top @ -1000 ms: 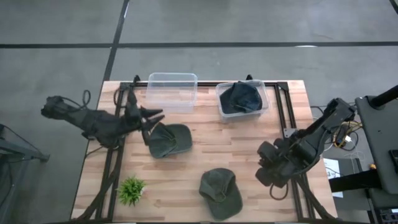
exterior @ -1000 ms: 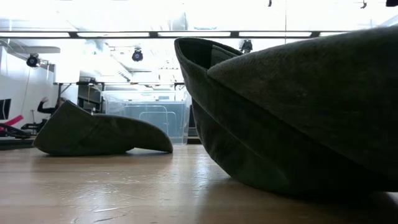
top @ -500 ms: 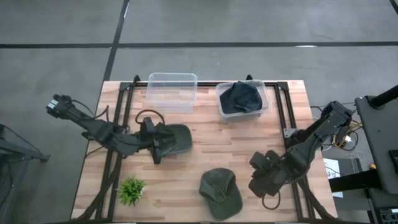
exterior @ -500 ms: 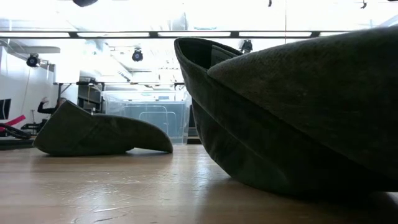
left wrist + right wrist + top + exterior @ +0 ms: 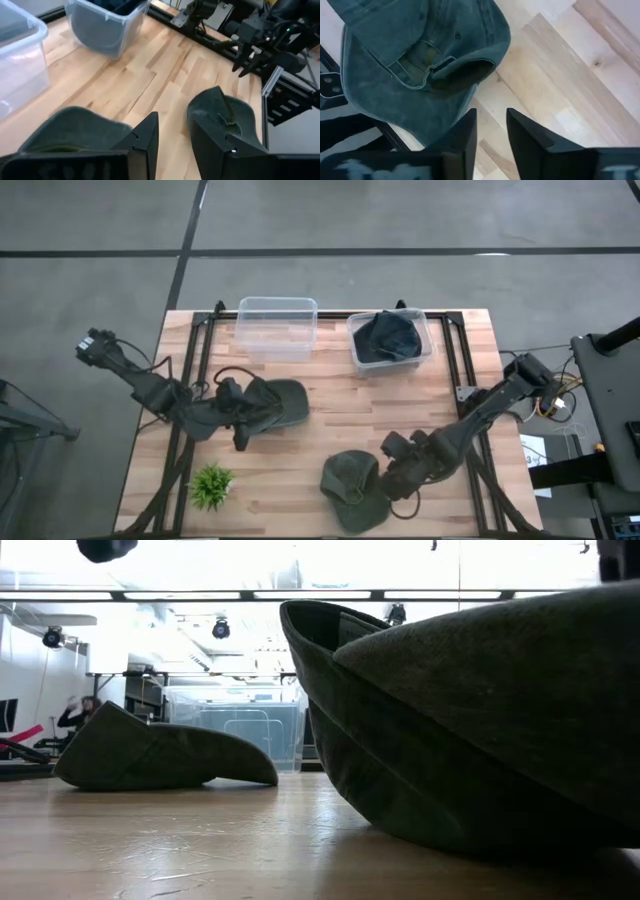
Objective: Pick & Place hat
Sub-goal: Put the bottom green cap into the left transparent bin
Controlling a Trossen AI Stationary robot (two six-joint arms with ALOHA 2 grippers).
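The left gripper (image 5: pixel 243 412) sits high over the left side of the table, its two fingers (image 5: pixel 145 137) a little apart with only bare wood showing between them, right at the left edge of a dark green cap (image 5: pixel 272 404) lying mid-table. The right gripper (image 5: pixel 392 476) reaches in from the right toward a second green cap (image 5: pixel 353 489) at the near edge; its fingers (image 5: pixel 460 135) also stand slightly apart, closed on nothing, just beside that cap's open back and strap. Along the far edge stand two clear plastic bins: the left bin (image 5: pixel 277 327) with nothing showing in it, and the right bin (image 5: pixel 390 343) with a dark hat (image 5: pixel 386 336) bundled inside. A small green plant (image 5: pixel 211 485) sits at the near left corner, well apart from both caps. Black frame rails (image 5: pixel 462 360) run along the table's sides. I can read no labels or writing on anything.
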